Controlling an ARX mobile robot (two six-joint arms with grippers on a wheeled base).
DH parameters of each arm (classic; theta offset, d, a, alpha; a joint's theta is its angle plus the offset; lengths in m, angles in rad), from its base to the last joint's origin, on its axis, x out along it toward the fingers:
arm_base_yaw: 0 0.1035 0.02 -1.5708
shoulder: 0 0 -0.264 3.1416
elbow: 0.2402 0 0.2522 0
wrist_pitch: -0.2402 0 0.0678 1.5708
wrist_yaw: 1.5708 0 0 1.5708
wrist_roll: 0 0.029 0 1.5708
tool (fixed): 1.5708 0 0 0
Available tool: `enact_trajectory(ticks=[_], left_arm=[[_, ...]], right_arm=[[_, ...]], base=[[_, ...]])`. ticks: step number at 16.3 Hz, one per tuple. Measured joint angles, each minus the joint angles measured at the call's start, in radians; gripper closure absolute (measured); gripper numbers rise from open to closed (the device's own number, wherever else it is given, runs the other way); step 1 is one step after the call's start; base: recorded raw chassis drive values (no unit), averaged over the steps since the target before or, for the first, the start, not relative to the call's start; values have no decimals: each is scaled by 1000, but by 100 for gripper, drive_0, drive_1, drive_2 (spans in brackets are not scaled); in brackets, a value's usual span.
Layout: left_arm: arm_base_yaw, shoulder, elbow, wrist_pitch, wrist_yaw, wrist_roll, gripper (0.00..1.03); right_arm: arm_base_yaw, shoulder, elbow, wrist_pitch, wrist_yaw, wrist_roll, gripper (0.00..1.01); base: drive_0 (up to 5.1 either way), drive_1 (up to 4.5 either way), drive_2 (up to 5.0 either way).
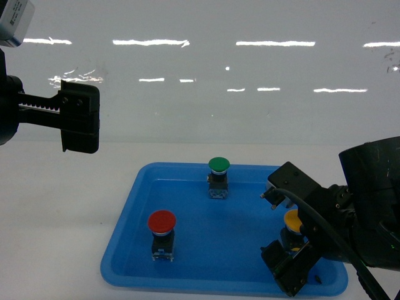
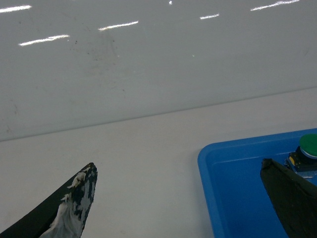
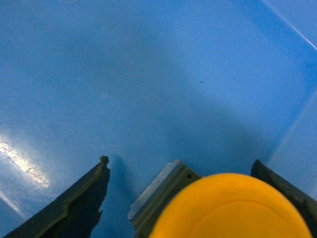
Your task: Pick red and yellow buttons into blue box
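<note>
My right gripper has its fingers spread around the yellow button in the blue tray. My left gripper hangs with fingers spread, holding nothing.

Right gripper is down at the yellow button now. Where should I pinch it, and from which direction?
Grip the yellow button on its square body under the cap, coming down from above. It stands upright in the blue tray, and the round cap overhangs the body and would probably slip. The right gripper is open with a finger on each side, so lower past the cap before closing.
</note>
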Motion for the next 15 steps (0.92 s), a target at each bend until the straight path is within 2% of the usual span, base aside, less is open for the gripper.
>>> enact_trajectory(ticks=[5, 6, 10, 12, 15], left_arm=[[0, 0, 0, 0, 0, 0, 5], [0, 0, 0, 0, 0, 0, 5], [0, 0, 0, 0, 0, 0, 5], [0, 0, 0, 0, 0, 0, 5], [0, 0, 0, 0, 0, 0, 5]], right_arm=[[34, 2, -28, 38, 12, 0, 57], [34, 2, -31, 46, 17, 0, 60], [29, -8, -69, 97, 31, 1, 61], [16, -53, -104, 133, 21, 16, 61], [-33, -201, -155, 208, -5, 73, 61]], base=[[0, 0, 0], [0, 0, 0], [0, 0, 0], [0, 0, 0], [0, 0, 0]])
